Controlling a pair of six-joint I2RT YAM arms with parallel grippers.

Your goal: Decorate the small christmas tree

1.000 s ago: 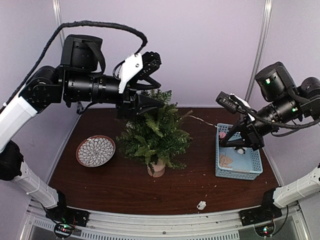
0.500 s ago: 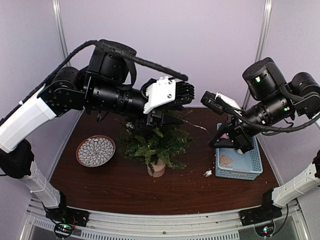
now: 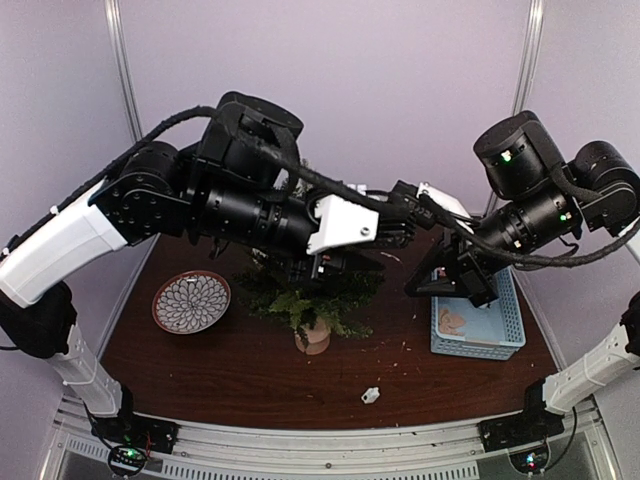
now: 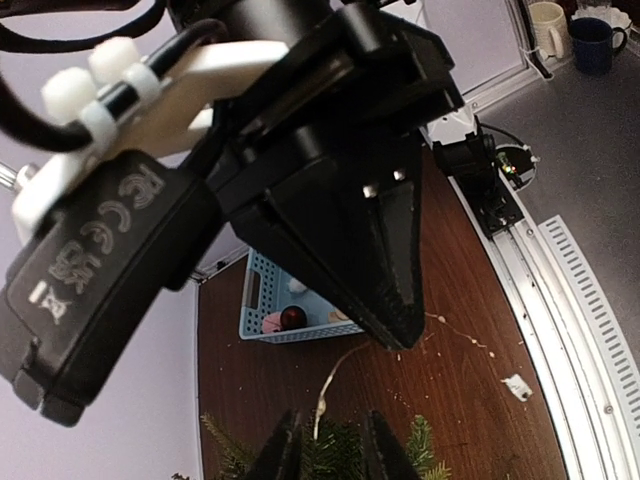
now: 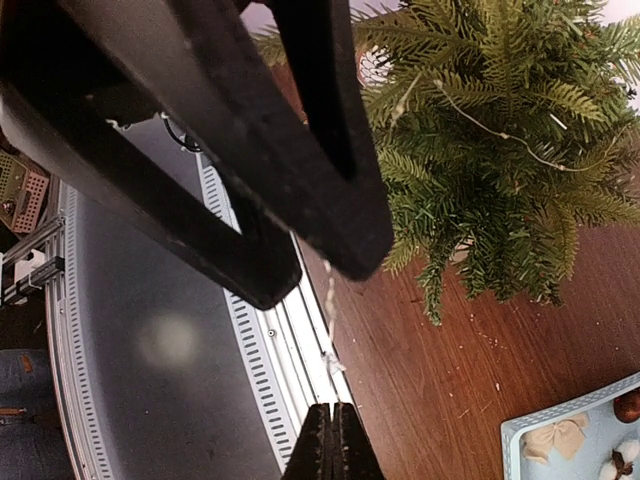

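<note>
The small christmas tree (image 3: 300,297) stands mid-table on its pale stump (image 3: 313,340), largely covered by my left arm. It also shows in the right wrist view (image 5: 490,150). My left gripper (image 3: 345,268) hangs over the treetop, fingers apart and holding nothing, with green branches between them in the left wrist view (image 4: 332,452). My right gripper (image 3: 420,285) is right of the tree, shut in the right wrist view (image 5: 331,440) on a thin pale light string (image 5: 327,300). The string (image 4: 335,385) runs from the right gripper's tip down to the treetop.
A blue basket (image 3: 510,330) at the right holds a red ball (image 4: 293,318) and pale ornaments. A patterned plate (image 3: 191,301) lies at the left. A small white piece (image 3: 370,395) is near the front edge. The two arms are close together above the tree.
My left arm has swung right and lowered over the tree, hiding its top. My right arm has moved left toward the tree. The small white piece has shifted left along the front.
</note>
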